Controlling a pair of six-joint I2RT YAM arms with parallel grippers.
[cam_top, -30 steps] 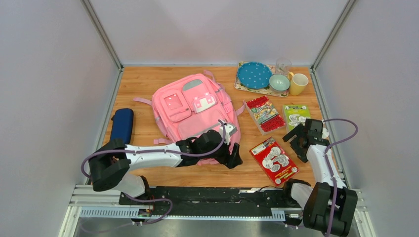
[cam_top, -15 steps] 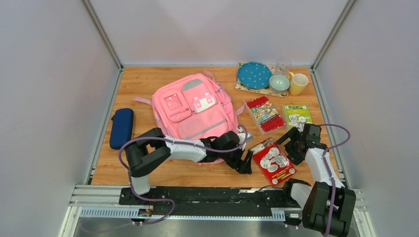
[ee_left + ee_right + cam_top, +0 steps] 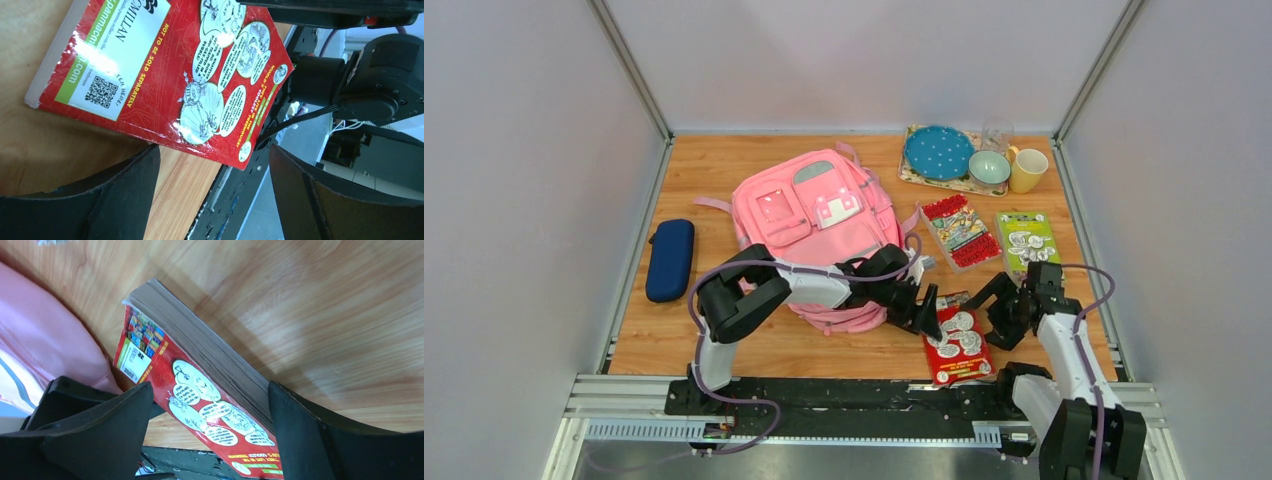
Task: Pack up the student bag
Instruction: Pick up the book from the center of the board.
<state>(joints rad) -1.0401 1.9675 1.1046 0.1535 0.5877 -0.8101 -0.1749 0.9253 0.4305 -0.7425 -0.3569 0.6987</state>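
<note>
Both jaws gape empty either side of the red book. Student bag lies just left, nearer the left arm.

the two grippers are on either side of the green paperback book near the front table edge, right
No, the book between the left gripper and the right gripper is the red paperback book. The green paperback book lies farther back, untouched. The top external view shows it; the rest holds.

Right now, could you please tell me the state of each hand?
Left hand: open, holding nothing, red book just ahead.
Right hand: open, facing the same book, no grip visible.
</note>
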